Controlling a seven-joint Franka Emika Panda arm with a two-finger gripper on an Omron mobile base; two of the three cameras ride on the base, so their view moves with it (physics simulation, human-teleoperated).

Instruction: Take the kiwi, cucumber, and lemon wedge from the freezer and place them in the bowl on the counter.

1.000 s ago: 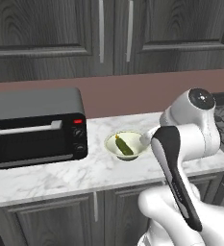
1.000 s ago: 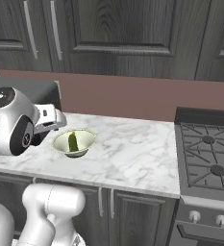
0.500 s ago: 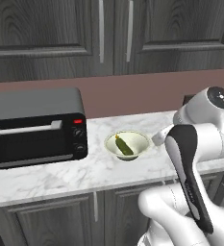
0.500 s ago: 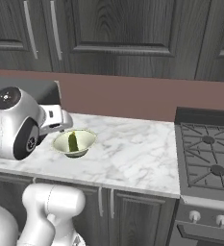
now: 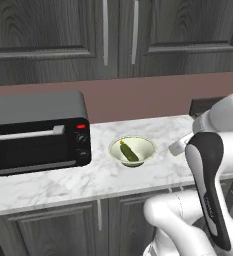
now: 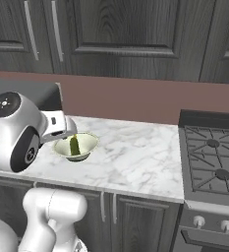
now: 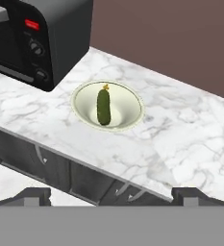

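Fingers (image 7: 111,196): spread apart, nothing between them, level with the bench (image 7: 190,139) front edge | Bowl (image 7: 107,105): ahead of fingers, on bench beside toaster oven (image 7: 34,36) | Cucumber (image 7: 103,107): lies in bowl, long axis running away from fingers | Judgement: cucumber delivered; kiwi and lemon wedge outstanding.

The white marble surface (image 5: 53,185) carries a black toaster oven (image 5: 38,132) at its left end, set against the back edge. The bowl (image 5: 132,150) sits just beside it, nearer mid-surface, midway between front and back edges
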